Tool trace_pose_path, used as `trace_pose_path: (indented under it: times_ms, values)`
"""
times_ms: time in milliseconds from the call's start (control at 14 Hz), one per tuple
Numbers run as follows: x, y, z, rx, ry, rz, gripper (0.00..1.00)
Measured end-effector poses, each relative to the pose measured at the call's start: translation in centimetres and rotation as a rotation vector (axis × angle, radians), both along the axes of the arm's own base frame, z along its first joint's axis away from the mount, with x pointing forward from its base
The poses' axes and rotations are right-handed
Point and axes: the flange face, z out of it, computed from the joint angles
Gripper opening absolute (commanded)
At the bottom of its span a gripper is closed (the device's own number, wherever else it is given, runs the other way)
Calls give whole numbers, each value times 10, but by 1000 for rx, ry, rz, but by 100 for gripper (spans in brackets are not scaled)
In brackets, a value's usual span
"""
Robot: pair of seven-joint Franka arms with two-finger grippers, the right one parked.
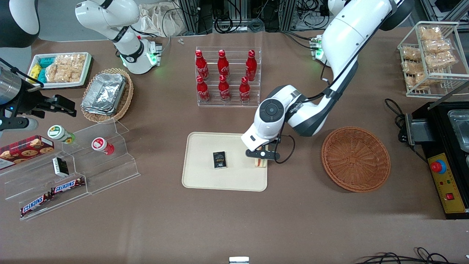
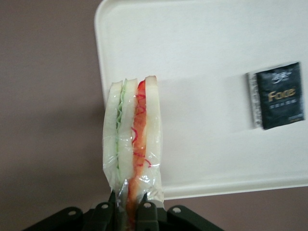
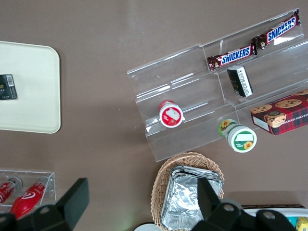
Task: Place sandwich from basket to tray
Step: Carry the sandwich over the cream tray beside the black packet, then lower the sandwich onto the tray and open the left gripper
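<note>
My left gripper (image 1: 261, 157) is shut on the clear-wrapped sandwich (image 2: 133, 144), a white-bread wedge with green and orange-red layers. It holds the sandwich just above the cream-beige tray (image 1: 205, 176), at the tray's edge nearest the basket. In the front view only a pale bit of the sandwich (image 1: 260, 162) shows under the fingers. The round reddish-brown basket (image 1: 355, 158) sits empty beside the tray, toward the working arm's end. The left wrist view shows the tray (image 2: 202, 72) under the sandwich.
A small black box (image 1: 219, 160) lies on the tray; it also shows in the left wrist view (image 2: 280, 95). A clear rack of red bottles (image 1: 227, 77) stands farther from the front camera. Clear stepped shelves (image 1: 73, 172) with snacks and an oval basket of foil trays (image 1: 106, 94) lie toward the parked arm's end.
</note>
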Motion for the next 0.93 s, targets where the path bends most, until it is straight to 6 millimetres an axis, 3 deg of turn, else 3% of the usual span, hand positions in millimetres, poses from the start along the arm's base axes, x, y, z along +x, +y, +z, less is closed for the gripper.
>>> trace_pose_path:
  times_ms: [429, 500, 643, 929]
  values:
    - [0, -5, -27, 7, -26, 6, 4]
    - [0, -4, -30, 8, -22, 9, 19]
    - [1, -4, -31, 8, -22, 22, 100]
    - [4, -1, -29, 27, -10, 61, 100]
